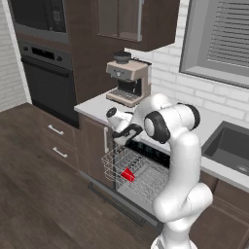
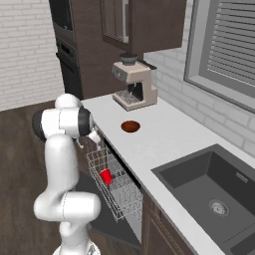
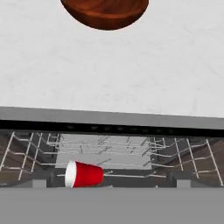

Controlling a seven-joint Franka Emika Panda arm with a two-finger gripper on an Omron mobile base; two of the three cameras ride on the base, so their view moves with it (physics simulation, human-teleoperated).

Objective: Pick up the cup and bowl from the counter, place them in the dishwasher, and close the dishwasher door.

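Cup [image 3: 84, 174] lies on its side in the pulled-out dishwasher rack [image 2: 117, 191]; bowl [image 2: 130, 126] sits on the counter [image 2: 164, 134]; the jaws stand released, grasping nothing.

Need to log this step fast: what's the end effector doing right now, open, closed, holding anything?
End effector: open, holding nothing. The cup lies in the rack; the bowl sits on the counter.
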